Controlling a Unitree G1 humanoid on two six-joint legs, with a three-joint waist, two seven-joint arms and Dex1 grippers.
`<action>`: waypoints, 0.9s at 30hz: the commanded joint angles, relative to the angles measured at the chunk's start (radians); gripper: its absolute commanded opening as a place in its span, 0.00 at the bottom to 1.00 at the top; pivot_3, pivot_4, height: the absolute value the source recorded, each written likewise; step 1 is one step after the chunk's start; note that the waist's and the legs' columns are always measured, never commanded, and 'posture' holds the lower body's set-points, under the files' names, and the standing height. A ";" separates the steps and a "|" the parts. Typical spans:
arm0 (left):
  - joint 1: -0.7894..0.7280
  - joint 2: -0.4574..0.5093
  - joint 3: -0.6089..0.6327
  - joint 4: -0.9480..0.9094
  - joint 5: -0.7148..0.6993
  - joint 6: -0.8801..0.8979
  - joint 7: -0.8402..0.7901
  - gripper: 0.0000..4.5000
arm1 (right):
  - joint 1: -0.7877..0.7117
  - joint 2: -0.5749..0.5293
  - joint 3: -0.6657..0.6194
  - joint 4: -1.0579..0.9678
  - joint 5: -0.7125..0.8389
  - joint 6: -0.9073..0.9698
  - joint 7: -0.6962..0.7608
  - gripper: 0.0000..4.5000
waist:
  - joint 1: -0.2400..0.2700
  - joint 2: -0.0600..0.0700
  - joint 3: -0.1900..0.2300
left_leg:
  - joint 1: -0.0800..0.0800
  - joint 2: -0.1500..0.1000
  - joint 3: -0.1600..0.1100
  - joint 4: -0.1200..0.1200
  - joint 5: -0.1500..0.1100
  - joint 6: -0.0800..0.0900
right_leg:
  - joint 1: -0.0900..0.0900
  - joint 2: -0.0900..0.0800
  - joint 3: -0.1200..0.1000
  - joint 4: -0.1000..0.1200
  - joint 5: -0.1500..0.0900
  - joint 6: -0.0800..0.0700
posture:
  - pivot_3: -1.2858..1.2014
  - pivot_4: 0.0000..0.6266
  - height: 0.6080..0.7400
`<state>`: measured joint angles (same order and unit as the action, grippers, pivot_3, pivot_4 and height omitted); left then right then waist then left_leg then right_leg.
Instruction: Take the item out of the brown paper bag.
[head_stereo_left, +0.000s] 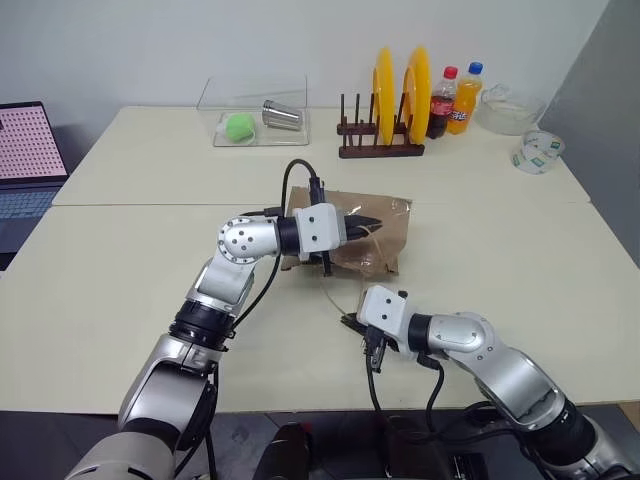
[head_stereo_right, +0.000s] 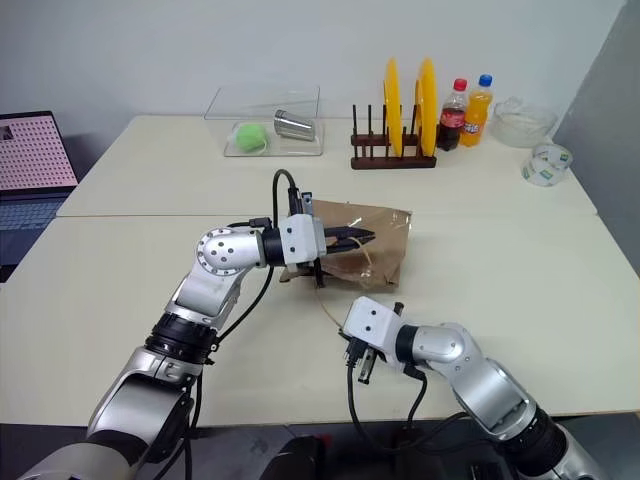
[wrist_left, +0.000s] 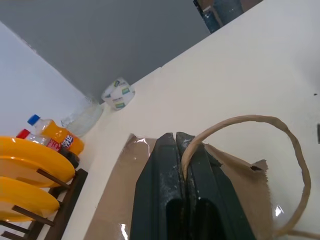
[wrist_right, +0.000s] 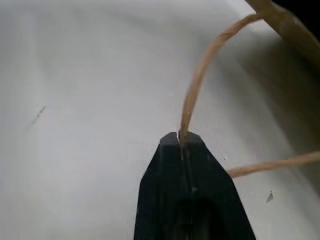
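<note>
Cream table (head_stereo_left: 120, 290), white wall (head_stereo_left: 150, 50), possibly grey partition (head_stereo_left: 610, 90).

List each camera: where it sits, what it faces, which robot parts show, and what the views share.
Head views: stereo pair, looking down over the table; both arms, brown paper bag, plate rack.
Left wrist view: along the left gripper, jaws shut on a cord handle, bag below.
Right wrist view: along the right gripper, shut on the other handle.
Shared: bag and handles.

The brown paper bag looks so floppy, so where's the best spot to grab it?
By its cord handles, from the open end: the thin loops stand clear of the creased brown paper bag. The left tool and right tool are each pinched shut on a loop.
</note>
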<state>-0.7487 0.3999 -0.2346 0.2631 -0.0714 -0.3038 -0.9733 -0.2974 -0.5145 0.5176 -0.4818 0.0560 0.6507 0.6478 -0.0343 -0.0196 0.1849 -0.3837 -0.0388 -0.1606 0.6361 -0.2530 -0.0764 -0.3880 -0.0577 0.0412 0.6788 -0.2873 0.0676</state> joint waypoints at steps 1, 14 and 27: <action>-0.075 -0.008 0.043 -0.005 -0.017 0.054 0.034 0.00 | -0.009 -0.016 0.029 -0.004 -0.044 -0.036 0.016 0.01 | 0.000 0.000 0.000 | 0.000 0.000 0.000 0.000 0.000 0.000 | 0.000 0.000 0.000 0.000 0.000 0.000 | 0.52 0.24 1.00; -0.403 -0.054 0.155 0.262 -0.043 0.215 0.130 0.00 | 0.031 -0.091 0.084 0.046 -0.165 -0.115 0.072 0.01 | 0.000 -0.001 0.000 | -0.002 -0.001 0.000 0.003 0.000 0.000 | 0.000 0.000 -0.001 0.000 -0.001 0.002 | 0.52 0.24 1.00; -0.359 -0.064 0.178 0.158 -0.148 0.279 0.025 0.00 | 0.104 0.039 -0.152 -0.120 -0.063 -0.045 -0.023 0.36 | 0.000 -0.001 0.000 | -0.003 -0.001 -0.001 0.004 0.000 -0.001 | 0.000 0.000 0.000 0.001 0.000 0.001 | 0.52 0.24 1.00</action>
<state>-1.1043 0.3327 -0.0734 0.4796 -0.1923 -0.0347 -0.9341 -0.2014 -0.4672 0.4001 -0.5234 -0.0375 0.5871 0.6114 -0.0341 -0.0202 0.1851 -0.3865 -0.0394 -0.1613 0.6404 -0.2528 -0.0775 -0.3887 -0.0579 0.0408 0.6793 -0.2876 0.0684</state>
